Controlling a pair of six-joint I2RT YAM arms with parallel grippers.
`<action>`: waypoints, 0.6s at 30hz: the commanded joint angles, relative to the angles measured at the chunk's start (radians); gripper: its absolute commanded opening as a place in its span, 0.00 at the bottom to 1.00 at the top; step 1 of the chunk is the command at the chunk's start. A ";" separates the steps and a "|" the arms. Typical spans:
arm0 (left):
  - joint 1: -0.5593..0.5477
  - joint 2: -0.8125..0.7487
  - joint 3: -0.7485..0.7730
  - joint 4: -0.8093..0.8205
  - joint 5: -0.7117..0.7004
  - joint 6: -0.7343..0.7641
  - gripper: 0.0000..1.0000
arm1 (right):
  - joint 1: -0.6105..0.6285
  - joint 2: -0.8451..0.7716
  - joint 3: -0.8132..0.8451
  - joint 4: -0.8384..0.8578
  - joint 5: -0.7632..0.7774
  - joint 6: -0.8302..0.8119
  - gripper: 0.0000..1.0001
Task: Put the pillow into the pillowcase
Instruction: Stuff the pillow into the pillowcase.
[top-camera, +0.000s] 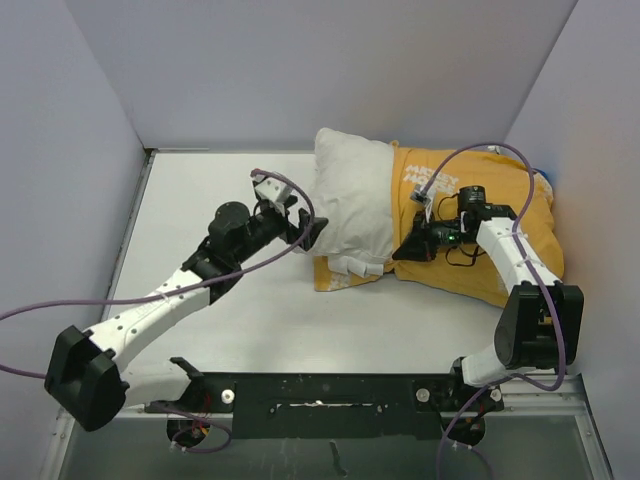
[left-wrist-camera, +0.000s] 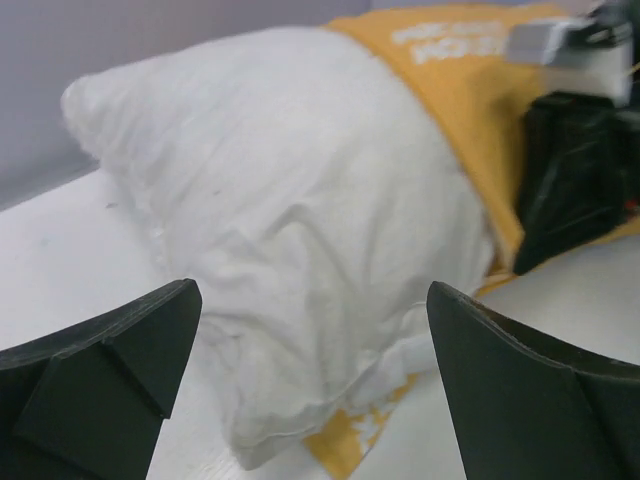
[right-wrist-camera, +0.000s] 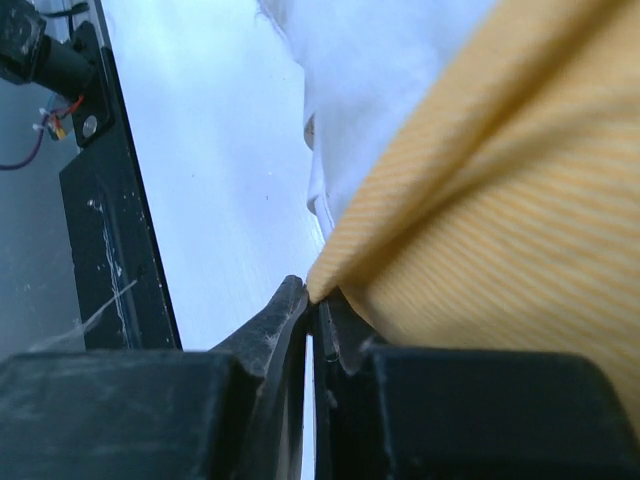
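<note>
Pillow (top-camera: 350, 200) lies directly ahead of the left gripper (top-camera: 303, 232), its bare end at the fingertips; contact or a sliver of gap, cannot tell. Left jaws are spread wide and hold nothing, and the white bulge fills the space between them in the wrist view. Right gripper (right-wrist-camera: 313, 300) is clamped tight on the hem of the pillowcase (top-camera: 500, 240), with a thin fold of yellow cloth pinched at the very tips. Just beyond that pinch the pillow goes under the hem. A good part of it sticks out toward the left gripper, with a strip of the case's lower layer showing beneath its near corner. Case lies yellow side up, white lettering showing, on the table (top-camera: 230, 320).

Handling, by judgement:
- **Pillow:** light, plump and very soft. A push at the middle would only dent it, so a corner or the seamed edge of the exposed end is the better hold, with the jaws biting deep. Its cover looks matte, not slippery.
- **Case:** thin and limp. The hem could slip from so shallow a pinch, and the mouth would likely sag unless kept taut.

Contents: the case holds only the pillow's far portion. How deep it reaches is hidden by cloth.
</note>
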 joint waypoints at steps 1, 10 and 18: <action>0.054 0.161 0.031 -0.100 -0.014 0.111 0.98 | 0.063 -0.052 0.055 -0.045 0.032 -0.020 0.00; 0.061 0.505 0.184 -0.039 0.263 0.207 0.79 | 0.184 -0.030 0.200 -0.097 0.070 -0.021 0.00; -0.189 0.254 -0.047 0.125 0.200 0.130 0.00 | 0.376 0.093 0.587 -0.040 0.066 0.087 0.00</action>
